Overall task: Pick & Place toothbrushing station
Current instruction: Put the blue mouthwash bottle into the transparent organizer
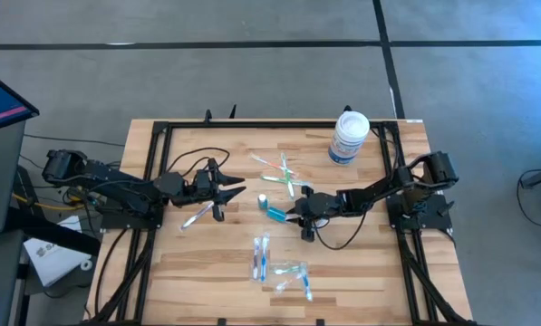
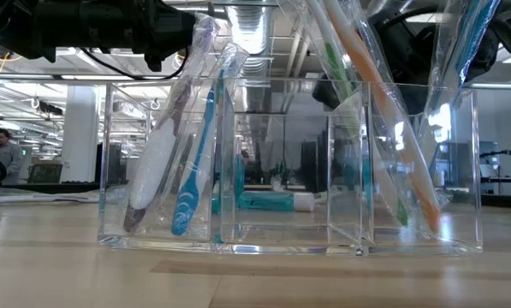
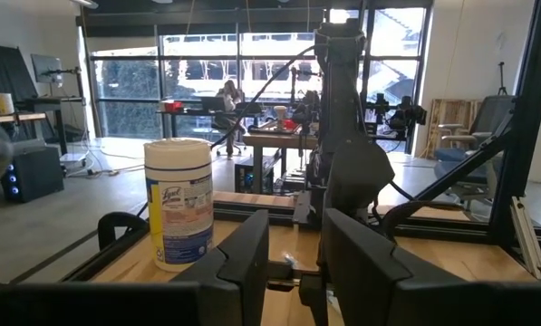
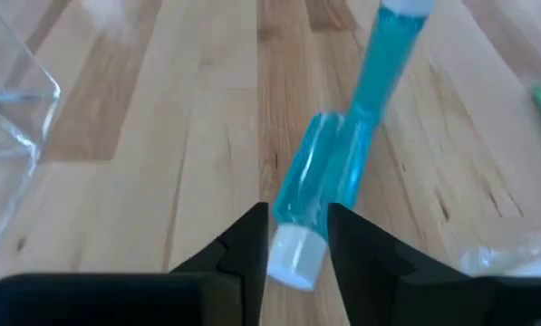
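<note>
Claw: left gripper point(image 3: 295, 258), two dark fingers point(image 3: 243, 263) parted by a narrow gap.
Ahead, one side: tall white cylindrical wipes tub point(image 3: 178, 204), upright on the wooden table point(image 3: 451, 258).
Straight ahead: other dark arm point(image 3: 342, 136).

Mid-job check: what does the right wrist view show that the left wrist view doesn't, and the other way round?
Only the right wrist view: the right pincer straddling the white cap end of the teal tube lying on the wood, plus a corner of the clear tray.
Only the left wrist view: the white wipes tub standing at the table's edge, the right arm and the room behind.
Both: the wooden tabletop and that arm's own dark fingers.
</note>
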Controlling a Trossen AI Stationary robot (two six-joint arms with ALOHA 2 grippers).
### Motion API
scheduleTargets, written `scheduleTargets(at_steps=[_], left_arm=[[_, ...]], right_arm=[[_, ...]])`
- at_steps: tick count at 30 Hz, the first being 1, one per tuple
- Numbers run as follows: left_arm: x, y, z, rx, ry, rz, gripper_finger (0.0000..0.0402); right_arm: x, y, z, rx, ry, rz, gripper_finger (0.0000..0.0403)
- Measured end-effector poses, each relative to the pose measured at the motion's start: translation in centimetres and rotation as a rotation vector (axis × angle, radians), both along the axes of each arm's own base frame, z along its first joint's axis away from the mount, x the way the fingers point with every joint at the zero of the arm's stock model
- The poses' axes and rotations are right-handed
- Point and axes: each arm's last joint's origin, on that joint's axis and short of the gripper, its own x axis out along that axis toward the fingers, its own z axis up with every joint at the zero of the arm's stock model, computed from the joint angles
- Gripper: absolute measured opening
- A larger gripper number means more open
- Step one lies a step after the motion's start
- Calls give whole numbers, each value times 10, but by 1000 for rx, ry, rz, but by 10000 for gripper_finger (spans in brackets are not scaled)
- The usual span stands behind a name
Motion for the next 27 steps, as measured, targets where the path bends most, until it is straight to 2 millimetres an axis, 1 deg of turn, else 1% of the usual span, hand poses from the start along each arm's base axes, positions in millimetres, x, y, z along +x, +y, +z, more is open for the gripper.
scheduleTargets(at_steps=[4,11,15,20,27], left_arm=[[0,0,0,0,1,0,103],[0,0,0,0,2,-1,103],[0,0,0,0,2,-1,103],[0,0,0,0,1,-1,103],[0,0,0,0,2,-2,103]], right_arm=[[4,3,3,12,7,-3,136],[3,3,1,35,36,-23,184],[3,3,2,35,35,-26,202],[2,3,0,35,53,-43,207],[1,3,-1,35,64,-62,196]])
